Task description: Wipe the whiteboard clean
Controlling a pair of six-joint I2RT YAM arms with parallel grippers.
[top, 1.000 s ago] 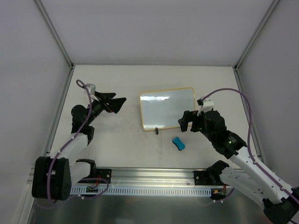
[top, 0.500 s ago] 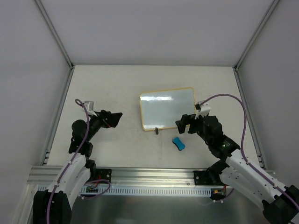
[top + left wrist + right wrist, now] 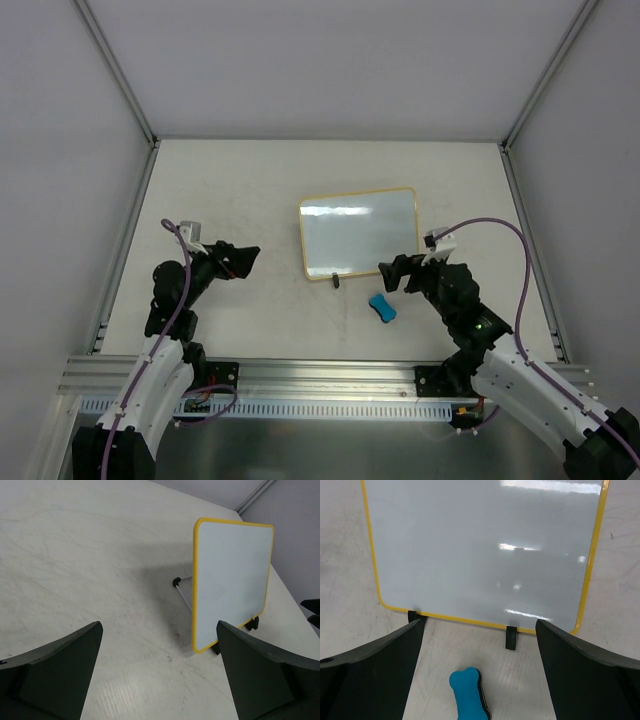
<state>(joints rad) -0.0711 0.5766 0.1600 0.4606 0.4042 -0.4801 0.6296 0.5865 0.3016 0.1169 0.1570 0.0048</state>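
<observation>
The whiteboard (image 3: 358, 232) with a yellow frame stands propped on small black feet near the table's middle; its surface looks blank in the right wrist view (image 3: 485, 550) and the left wrist view (image 3: 230, 585). A blue bone-shaped eraser (image 3: 382, 307) lies on the table just in front of it and also shows in the right wrist view (image 3: 469, 694). My right gripper (image 3: 393, 269) is open and empty, just right of and above the eraser. My left gripper (image 3: 240, 255) is open and empty, well left of the board.
The table (image 3: 250, 180) is walled by grey panels on the left, back and right. A metal rail (image 3: 320, 385) runs along the near edge between the arm bases. The board's thin metal prop leg (image 3: 182, 591) sticks out behind it.
Both arms have pulled back toward their bases. The left gripper dropped lower and nearer; the right gripper moved down and slightly left, toward the eraser. Board and eraser have not moved.
</observation>
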